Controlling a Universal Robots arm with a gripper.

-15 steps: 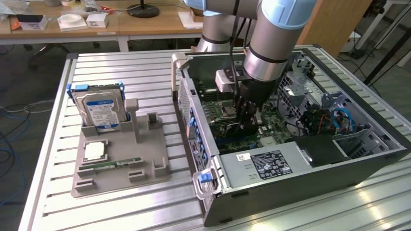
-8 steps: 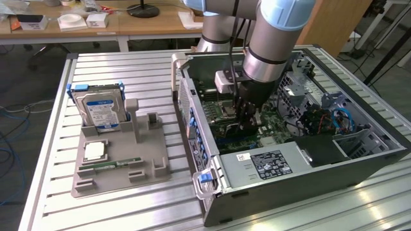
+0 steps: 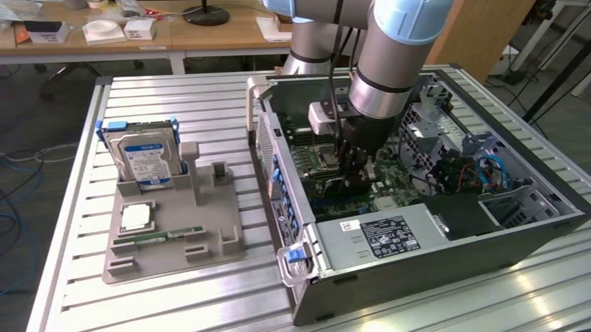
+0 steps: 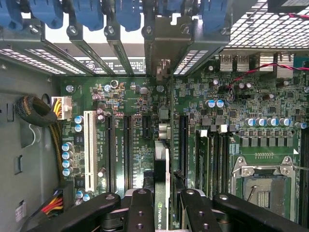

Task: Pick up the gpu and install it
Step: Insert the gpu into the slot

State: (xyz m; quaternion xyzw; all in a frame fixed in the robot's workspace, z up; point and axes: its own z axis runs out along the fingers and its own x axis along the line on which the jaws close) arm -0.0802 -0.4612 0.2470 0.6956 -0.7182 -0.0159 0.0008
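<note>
We counted one arm, its gripper (image 4: 161, 203) lowered inside one open computer case (image 3: 406, 277); the black fingers (image 4: 140, 208) were clamped on the gpu (image 4: 162, 159), held edge-on above the motherboard (image 4: 231, 111) between the expansion slots, its bracket end at the rear slot covers; part of a maker's logo was legible on the card's edge. One white slot (image 4: 90, 147) and one bare processor socket (image 4: 263, 186) showed on the board. On the grey holder tray (image 3: 171, 238) stood one hard drive (image 3: 143, 160) with a blue label, text unreadable, one processor chip (image 3: 135, 216) and one memory stick (image 3: 166, 236). The power supply (image 3: 392, 235) bore a black label, unreadable. The table (image 3: 157, 304) was ribbed aluminium; wooden desks (image 3: 138, 31) stood behind.
</note>
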